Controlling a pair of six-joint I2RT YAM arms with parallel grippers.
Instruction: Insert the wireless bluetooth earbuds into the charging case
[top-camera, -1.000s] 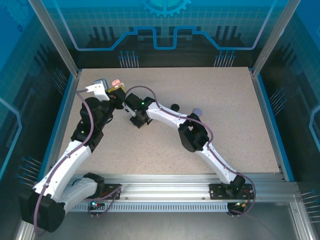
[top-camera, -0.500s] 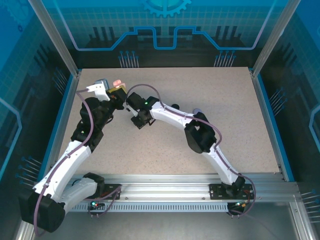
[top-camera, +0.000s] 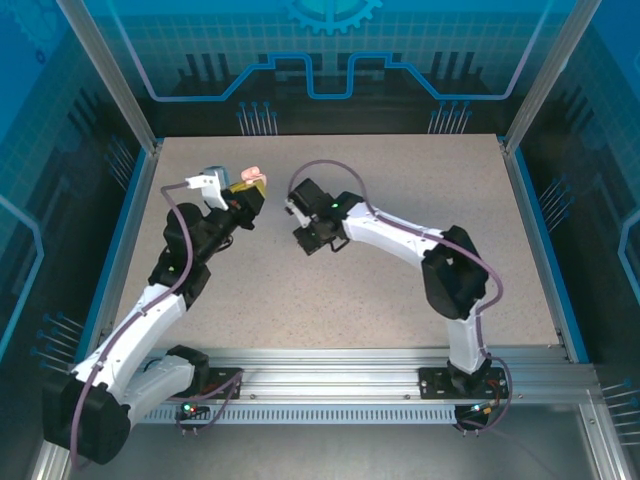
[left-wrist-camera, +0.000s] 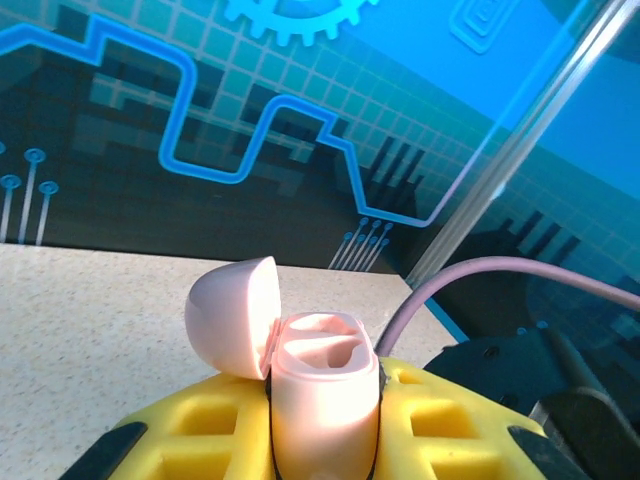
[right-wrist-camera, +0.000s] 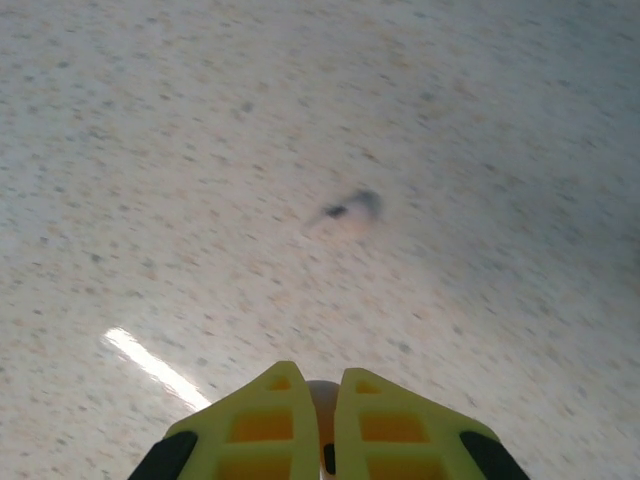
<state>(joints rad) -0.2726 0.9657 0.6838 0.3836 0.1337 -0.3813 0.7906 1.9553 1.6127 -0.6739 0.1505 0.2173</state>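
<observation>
— Where is the charging case held?

— The pink charging case (left-wrist-camera: 322, 395) is clamped upright between the yellow fingers (left-wrist-camera: 200, 430) of the left gripper (top-camera: 247, 190), which is raised over the far left part of the table (top-camera: 420, 180). Its lid (left-wrist-camera: 232, 315) is swung open to the left, and two hollow seats are seen inside.

— And how are the other jaws set?

— The right gripper (right-wrist-camera: 320, 378) is pointed down at the table, near the left one but apart from it. Its jaws are pressed almost together, and a pale pink earbud (right-wrist-camera: 322, 400) is pinched in the narrow gap.

— Is anything else seen?

— A small blurred speck (right-wrist-camera: 350, 208), part dark and part pale, is made out on the tabletop beyond those fingers. What it is cannot be told.
</observation>
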